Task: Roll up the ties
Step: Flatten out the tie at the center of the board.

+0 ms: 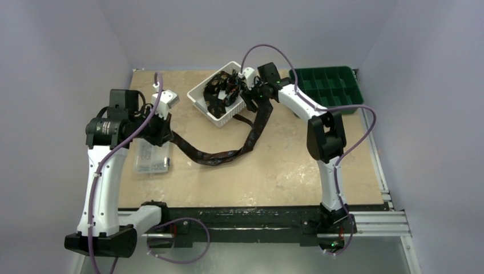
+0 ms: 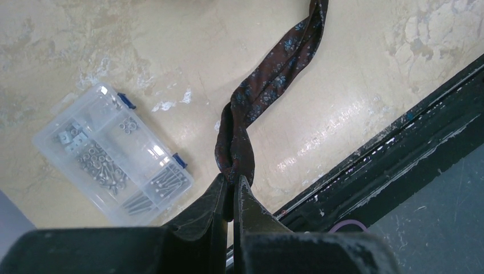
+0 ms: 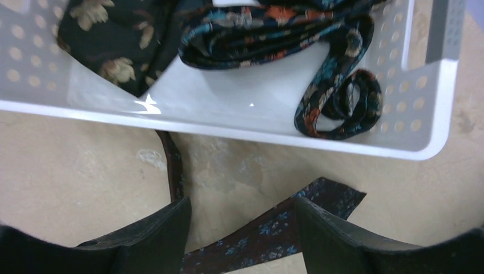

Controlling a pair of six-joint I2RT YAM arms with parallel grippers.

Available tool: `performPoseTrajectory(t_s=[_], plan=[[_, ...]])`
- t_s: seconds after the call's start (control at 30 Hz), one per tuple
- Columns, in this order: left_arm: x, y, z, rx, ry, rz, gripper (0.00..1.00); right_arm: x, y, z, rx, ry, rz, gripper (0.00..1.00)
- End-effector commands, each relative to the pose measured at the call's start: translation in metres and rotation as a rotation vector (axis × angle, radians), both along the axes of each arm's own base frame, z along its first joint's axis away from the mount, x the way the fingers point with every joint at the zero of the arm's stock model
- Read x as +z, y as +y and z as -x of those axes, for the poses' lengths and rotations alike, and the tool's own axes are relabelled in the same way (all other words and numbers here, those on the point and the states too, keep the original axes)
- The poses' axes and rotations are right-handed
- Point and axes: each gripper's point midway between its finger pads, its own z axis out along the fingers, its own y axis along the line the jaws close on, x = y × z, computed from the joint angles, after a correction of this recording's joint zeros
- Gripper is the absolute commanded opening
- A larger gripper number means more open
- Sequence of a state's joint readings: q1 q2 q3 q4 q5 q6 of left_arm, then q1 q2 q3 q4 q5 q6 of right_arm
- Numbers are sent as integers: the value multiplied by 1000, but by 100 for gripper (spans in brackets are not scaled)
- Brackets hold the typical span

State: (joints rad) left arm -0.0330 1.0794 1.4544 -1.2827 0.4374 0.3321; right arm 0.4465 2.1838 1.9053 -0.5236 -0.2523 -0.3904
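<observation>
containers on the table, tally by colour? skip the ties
White perforated plastic basket: 1
Green plastic compartment tray: 1
Clear plastic lidded box of screws: 1
Total: 3

The pale, scuffed desk [image 1: 274,171] carries a white perforated basket [image 1: 205,111] at the far middle, a green compartment tray [image 1: 328,85] at the far right and a clear screw box [image 1: 152,157] at the left. One dark patterned tie [image 1: 220,155] curves across it between box and basket.
</observation>
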Motion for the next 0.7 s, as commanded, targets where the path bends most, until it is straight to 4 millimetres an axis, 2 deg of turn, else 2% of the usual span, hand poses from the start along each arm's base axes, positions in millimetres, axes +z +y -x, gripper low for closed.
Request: performPoseTrajectory(t_s=[0.0, 0.13, 0.2, 0.3, 0.5, 0.6, 0.67], plan=[[0, 2, -4, 15, -6, -1, 0, 11, -21, -4, -64, -38, 94, 63], [-2, 1, -5, 10, -6, 6, 0, -5, -40, 3, -173, -21, 161, 63], [-3, 0, -6, 8, -3, 10, 0, -16, -42, 6, -198, 11, 173, 59], [-4, 0, -7, 9, -3, 6, 0, -24, -55, 14, -240, 68, 204, 50], [-10, 2, -6, 9, 6, -7, 0, -19, -81, 29, -248, 128, 195, 25], [-12, 3, -7, 4, 5, -12, 0, -17, -89, 48, -185, 189, 204, 16], [-11, 2, -5, -29, 0, -20, 0, -16, -93, 74, -45, 254, 215, 13]])
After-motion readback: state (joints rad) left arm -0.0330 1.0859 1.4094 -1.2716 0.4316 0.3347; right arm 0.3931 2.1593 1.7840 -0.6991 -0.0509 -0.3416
